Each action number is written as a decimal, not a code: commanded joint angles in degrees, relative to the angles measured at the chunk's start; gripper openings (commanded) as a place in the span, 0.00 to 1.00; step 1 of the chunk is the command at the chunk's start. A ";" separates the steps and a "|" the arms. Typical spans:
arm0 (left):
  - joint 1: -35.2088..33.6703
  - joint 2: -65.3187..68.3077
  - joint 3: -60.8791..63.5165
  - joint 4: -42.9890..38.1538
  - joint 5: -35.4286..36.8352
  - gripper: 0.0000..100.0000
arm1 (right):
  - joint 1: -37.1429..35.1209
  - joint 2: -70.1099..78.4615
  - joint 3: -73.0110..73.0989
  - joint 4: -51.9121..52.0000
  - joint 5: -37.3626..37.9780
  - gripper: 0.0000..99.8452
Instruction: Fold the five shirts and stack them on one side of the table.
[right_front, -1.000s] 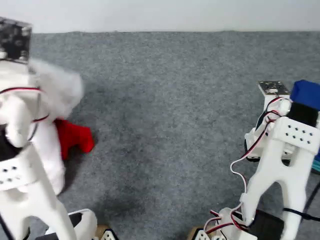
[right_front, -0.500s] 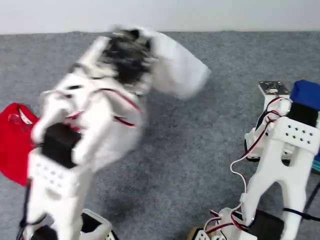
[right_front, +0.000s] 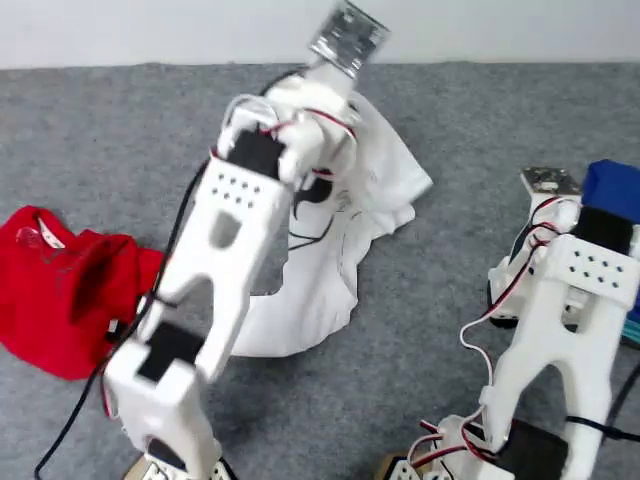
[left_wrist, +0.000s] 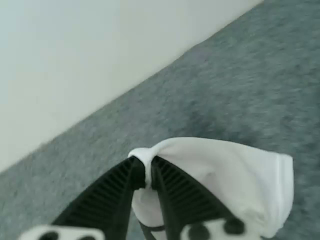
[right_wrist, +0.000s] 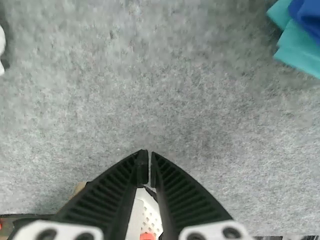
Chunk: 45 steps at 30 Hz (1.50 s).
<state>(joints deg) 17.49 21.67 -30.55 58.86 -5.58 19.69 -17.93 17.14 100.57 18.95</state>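
A white shirt (right_front: 345, 235) with dark line print hangs from my left gripper (left_wrist: 146, 172), which is shut on a pinch of its cloth (left_wrist: 215, 175) and held high over the middle of the table. The shirt's lower part (right_front: 300, 315) drapes onto the grey carpet. A crumpled red shirt (right_front: 60, 290) lies at the left. Folded blue (right_front: 612, 188) and teal (right_wrist: 295, 42) shirts lie stacked at the right edge. My right gripper (right_wrist: 149, 162) is shut on nothing, low over bare carpet near the front right.
The table is covered in grey carpet (right_front: 450, 120) and a pale wall (right_front: 150, 30) runs along its far edge. The right arm's white body (right_front: 560, 320) and its cables stand at the front right, beside the stack.
My left arm has swung from the far left to the table's middle, carrying the white shirt up and over. The red shirt is now uncovered at the left. The right arm has not moved.
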 joint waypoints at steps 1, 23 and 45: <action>-4.66 6.68 -15.16 9.14 0.44 0.03 | -2.24 -2.24 0.09 2.42 -0.70 0.01; -38.86 8.79 -29.85 41.85 -6.24 0.20 | -42.77 10.42 -9.85 1.19 -4.04 0.23; -51.16 1.49 -10.68 41.58 -7.21 0.20 | -56.31 53.85 -39.56 2.15 -8.35 0.16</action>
<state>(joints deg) -32.62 27.21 -41.10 99.30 -12.62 -36.84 35.08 -19.25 100.57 11.12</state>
